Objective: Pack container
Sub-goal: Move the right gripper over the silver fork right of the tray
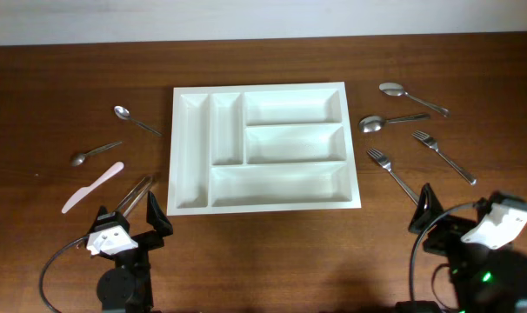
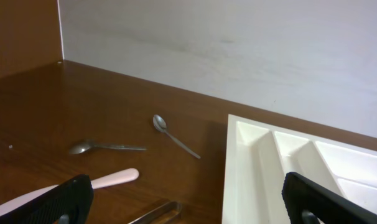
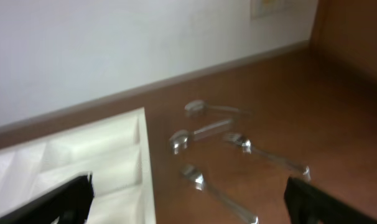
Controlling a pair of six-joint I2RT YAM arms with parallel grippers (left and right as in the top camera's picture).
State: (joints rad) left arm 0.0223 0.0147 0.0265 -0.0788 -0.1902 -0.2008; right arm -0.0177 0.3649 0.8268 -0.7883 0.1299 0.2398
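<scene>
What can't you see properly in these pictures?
- Overhead: the metal utensil beside the pink knife runs under the left gripper; its type is unclear.
- Left wrist: the container is cut off by the right edge.
- Right wrist: blur smears the tines of the forks.

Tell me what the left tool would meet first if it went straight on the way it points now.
I can't tell. Seen from overhead, the slim metal utensil lies just ahead of the open left tool, between the pink knife and the container. The tool is raised above the table, but how high and at what tilt is unclear, so it might pass over the utensil.
</scene>
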